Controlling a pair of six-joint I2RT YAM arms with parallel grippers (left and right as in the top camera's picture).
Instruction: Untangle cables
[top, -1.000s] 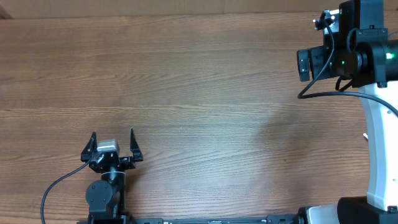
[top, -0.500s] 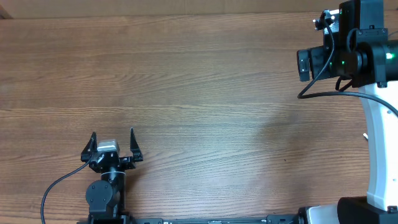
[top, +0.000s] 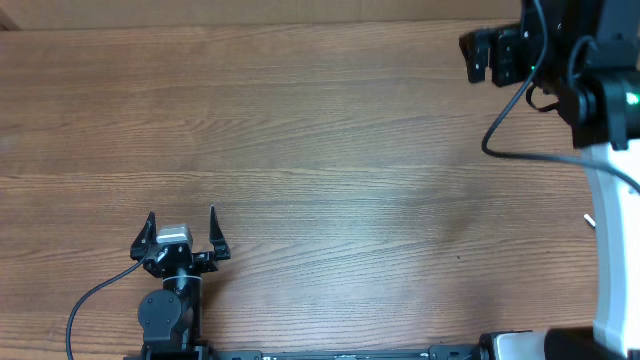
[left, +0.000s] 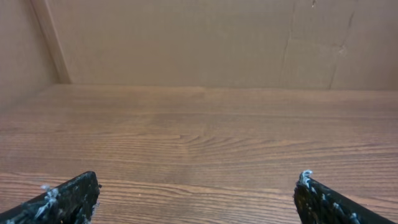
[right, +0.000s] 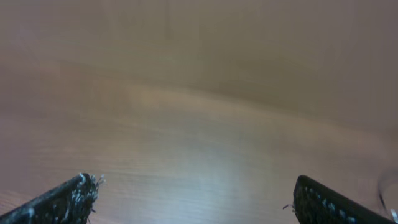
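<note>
**Near edge.** The left gripper (top: 181, 225) is sitting low over the counter (top: 350, 180) at the near left. Its two dark fingers (top: 213, 224) are standing wide apart and are holding nothing. In the left wrist view, bare wood grain is showing between the two fingertips. A thick black arm lead (top: 85, 300) is curving away from the left gripper toward the near edge.

**Near right.** A white arm link (top: 605, 270) is rising along the right edge. Just beside it, a small white stub (top: 590, 219) is lying on the wood. It is too small to tell whether it is a plug end of the cables, and where the cables are lying cannot be told from these views.

**Middle.** The counter is stretching across as brown, wood-grained board.

**Far right.** The dark head of the right arm (top: 560, 60) is hanging over the far right corner, with a green light glowing on it. A second thick lead (top: 510, 125) is looping down from it. In the blurred right wrist view, the right gripper (right: 196, 190) is showing both fingertips spread wide, with only wood between them and nothing in its grasp.

**Beyond.** A plain tan wall (left: 186, 37) is closing off the far side of the counter.
</note>
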